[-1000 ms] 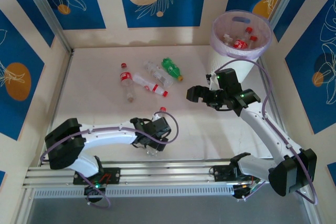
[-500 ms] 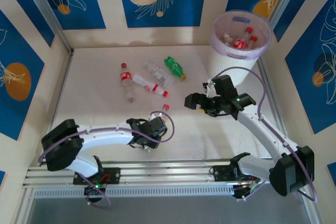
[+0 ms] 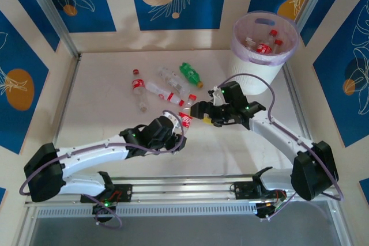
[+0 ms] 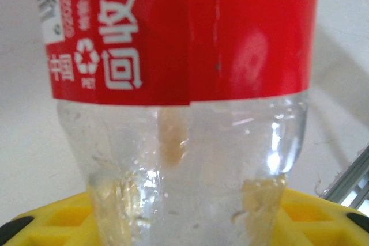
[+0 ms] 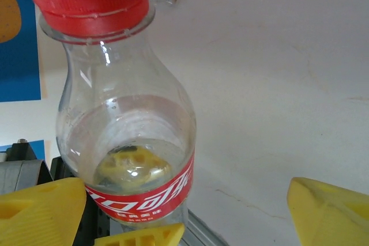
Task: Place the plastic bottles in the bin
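My left gripper point(image 3: 174, 130) is shut on the lower body of a clear plastic bottle point(image 3: 187, 114) with a red label and red cap, held up and tilted over the middle of the table. The left wrist view has that bottle point(image 4: 184, 84) pressed close, with the yellow fingers point(image 4: 52, 223) at its base. My right gripper point(image 3: 200, 112) stands open just right of the bottle's neck. From the right wrist the bottle point(image 5: 124, 136) sits beside the left finger point(image 5: 40, 205), apart from the right one. The white bin point(image 3: 241, 47) stands at the far right with several bottles inside.
Loose bottles lie on the table at the back centre: two red-labelled ones point(image 3: 138, 88) point(image 3: 165, 93), a clear one point(image 3: 172, 78) and a green one point(image 3: 189, 74). Aluminium rails point(image 3: 173, 191) run along the near edge, and blue patterned walls enclose the table.
My left gripper shut on the bottle and carried it up and to the right. My right gripper swung left, away from the bin, until its jaws reached the bottle's neck.
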Controlling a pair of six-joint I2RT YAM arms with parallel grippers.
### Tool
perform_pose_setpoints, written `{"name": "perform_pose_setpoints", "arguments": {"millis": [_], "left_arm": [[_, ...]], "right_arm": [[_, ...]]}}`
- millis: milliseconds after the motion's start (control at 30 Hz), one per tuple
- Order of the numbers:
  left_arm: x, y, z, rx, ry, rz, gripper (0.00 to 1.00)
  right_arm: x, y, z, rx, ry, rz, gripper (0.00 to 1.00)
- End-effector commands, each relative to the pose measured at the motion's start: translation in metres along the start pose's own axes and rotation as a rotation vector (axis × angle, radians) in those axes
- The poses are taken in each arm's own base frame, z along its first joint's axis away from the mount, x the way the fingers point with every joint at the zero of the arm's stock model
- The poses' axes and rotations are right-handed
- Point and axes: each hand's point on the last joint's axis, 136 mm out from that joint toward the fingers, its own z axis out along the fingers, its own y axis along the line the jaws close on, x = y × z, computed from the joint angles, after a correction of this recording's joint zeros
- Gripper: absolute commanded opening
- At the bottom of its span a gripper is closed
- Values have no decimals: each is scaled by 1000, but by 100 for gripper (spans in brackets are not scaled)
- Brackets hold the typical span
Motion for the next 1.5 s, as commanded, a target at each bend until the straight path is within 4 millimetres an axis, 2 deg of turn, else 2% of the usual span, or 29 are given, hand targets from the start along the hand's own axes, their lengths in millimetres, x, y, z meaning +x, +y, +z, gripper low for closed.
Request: {"name": "perform_pose_setpoints", "arguments": {"millis": [0, 100, 167, 333, 467, 533, 633, 700, 800, 867, 967, 1067, 1100, 1233, 1333, 1467], "left_arm": [[-12, -26, -5, 135, -56, 43, 52], [-18, -28, -7, 138, -79, 60, 52], [-23, -28, -8, 134, -92, 71, 53], [-30, -29, -6, 126, -113, 84, 56], [-33, -24, -4, 99, -124, 92, 59], [-34, -21, -3, 81, -126, 99, 64], [-38, -21, -5, 73, -143, 104, 87], [-42, -22, -8, 80, -164, 113, 97], [-45, -21, -11, 85, -187, 106, 90], [-42, -12, -8, 51, -166, 84, 90], [-31, 3, -2, -11, -95, 44, 93], [-13, 12, 5, -51, -16, 13, 95], [-11, 13, 4, -48, -18, -7, 96], [-22, 15, -15, 19, -126, -124, 95], [-24, 39, -31, 2, -150, -235, 94], [-17, 61, -47, -33, -156, -298, 92]], "right_arm": [[-20, 21, 4, -67, -37, -42, 88], [-27, 28, 11, -100, -26, -44, 81], [-29, 31, 14, -103, -18, -50, 72], [-33, 30, 12, -84, -32, -52, 52], [-38, 34, 6, -80, -52, -58, 41], [-41, 35, 1, -72, -65, -67, 37], [-47, 38, -7, -69, -92, -75, 33], [-52, 39, -13, -70, -113, -80, 32], [-60, 39, -19, -71, -131, -80, 32], [-60, 35, -19, -57, -126, -76, 32], [-54, 13, -21, 61, -112, -62, 33], [-45, -15, -28, 245, -88, -79, 46], [-41, -25, -28, 310, -73, -93, 54], [-31, -41, -10, 398, -2, -115, 71], [-31, -50, 8, 488, 53, -144, 81], [-38, -84, 21, 710, 116, -159, 88]]}}
